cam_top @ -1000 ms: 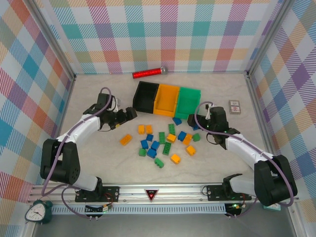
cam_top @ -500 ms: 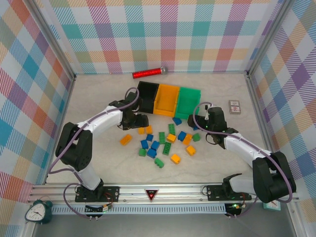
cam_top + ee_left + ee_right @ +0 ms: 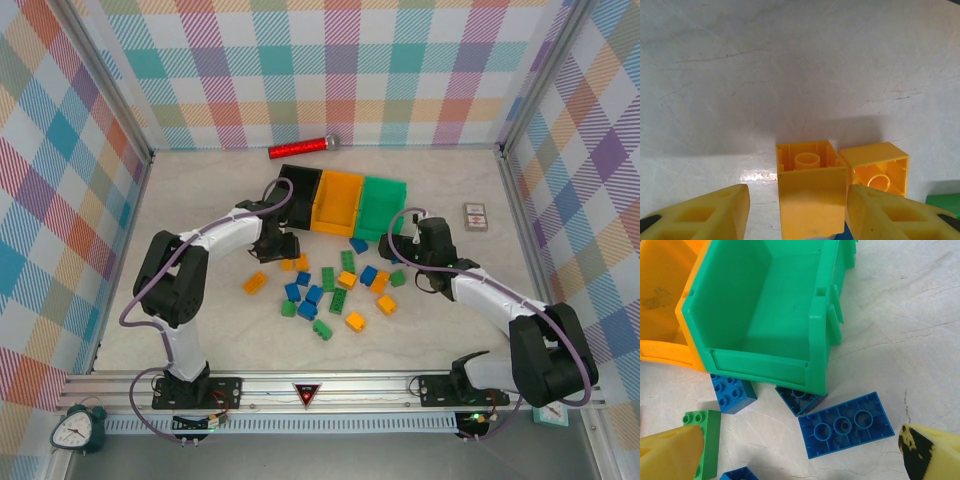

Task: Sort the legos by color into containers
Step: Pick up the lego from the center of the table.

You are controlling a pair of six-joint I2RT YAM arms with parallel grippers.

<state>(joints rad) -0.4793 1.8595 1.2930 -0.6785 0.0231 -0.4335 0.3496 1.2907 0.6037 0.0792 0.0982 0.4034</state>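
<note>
Left tool (image 3: 796, 197) spread, astride an orange brick (image 3: 812, 210) before the bins (image 3: 338, 224); right tool (image 3: 800, 445) spread over a blue brick (image 3: 846, 424) beside them.

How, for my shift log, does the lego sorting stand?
Done: nothing visibly sorted; the green bin and yellow-orange bin look empty, and the black bin is too dark inside to judge. In hand: the left gripper straddles a yellow-orange brick on the table, jaws not yet shut on it; the right gripper hangs open by blue bricks near the green bin. Left: roughly twenty loose bricks.
</note>
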